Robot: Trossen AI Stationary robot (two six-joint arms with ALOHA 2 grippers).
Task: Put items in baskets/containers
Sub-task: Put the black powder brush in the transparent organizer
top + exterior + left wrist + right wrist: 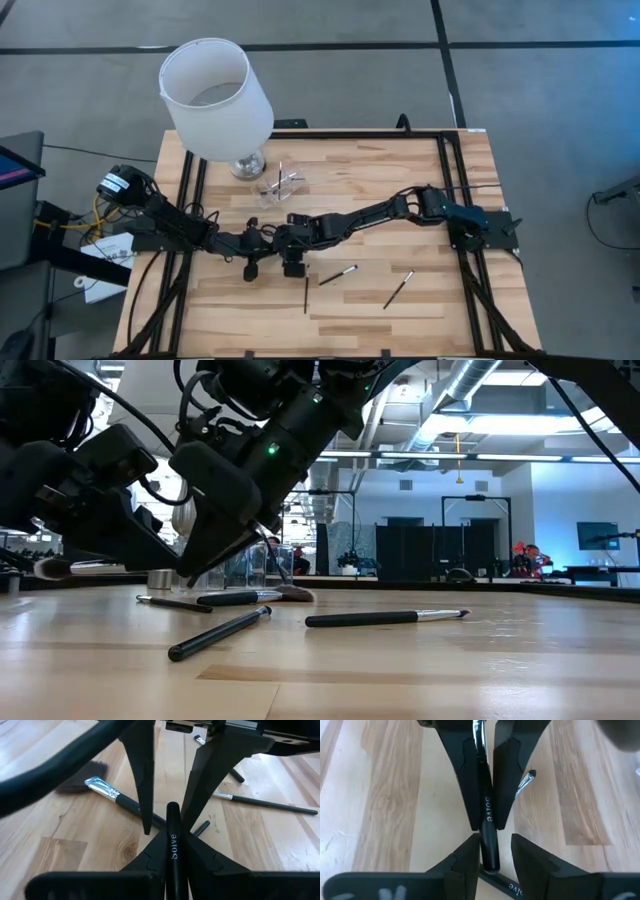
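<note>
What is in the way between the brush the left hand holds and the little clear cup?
Nothing visible. The left hand pinches the brush, with the right hand open around it. Bare table leads to the cup; the lamp stands beside it.

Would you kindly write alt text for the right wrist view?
A black-handled makeup brush stands between two pairs of dark gripper fingers: the left gripper clamps it from the far side, the right gripper is nearer. Another brush lies on the wooden table.

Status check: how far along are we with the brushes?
Done: the clear cup seems to hold a few brushes. In hand: the left gripper grips one brush; the right gripper straddles it, open. Left: three loose brushes and a fan brush on the table.
</note>
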